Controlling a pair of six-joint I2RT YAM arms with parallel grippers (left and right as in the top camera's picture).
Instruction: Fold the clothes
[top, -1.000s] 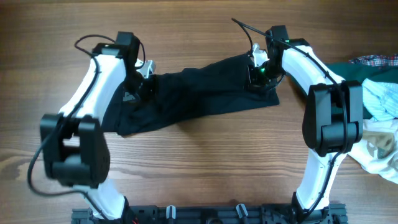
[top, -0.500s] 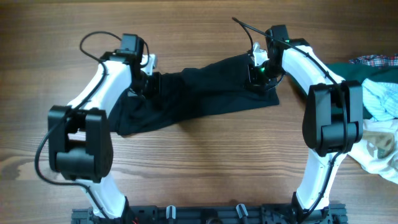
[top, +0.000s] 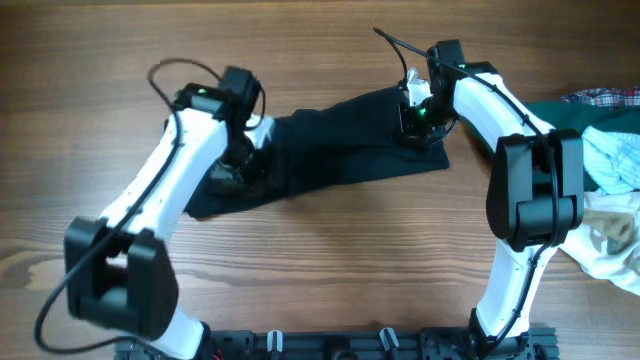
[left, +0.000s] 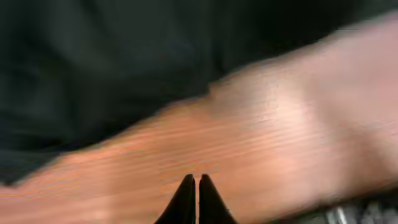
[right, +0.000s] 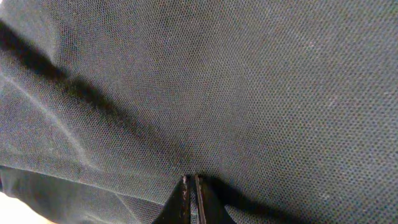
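Observation:
The clothes (top: 340, 150), a black shirt, lie bunched in a slanted band across the middle of the wooden table (top: 320, 260). My left gripper (top: 245, 160) hangs over the shirt's left end. In the left wrist view its jaws (left: 196, 178) are shut with nothing seen between them, over bare wood, with black fabric (left: 124, 56) further off; that view is blurred. My right gripper (top: 413, 118) sits at the shirt's upper right corner. In the right wrist view its tips (right: 190, 178) are shut with the black mesh fabric (right: 249, 93) pinched between them.
A heap of other garments lies at the right edge: dark green (top: 560, 110), plaid (top: 605, 97), pale blue (top: 615, 160) and white (top: 610, 245). The arms' base rail (top: 330, 345) runs along the front edge.
My left arm has moved back toward the base rail, from the shirt's upper left corner to over its left end. The shirt's upper left edge has shifted right. The right arm has not moved.

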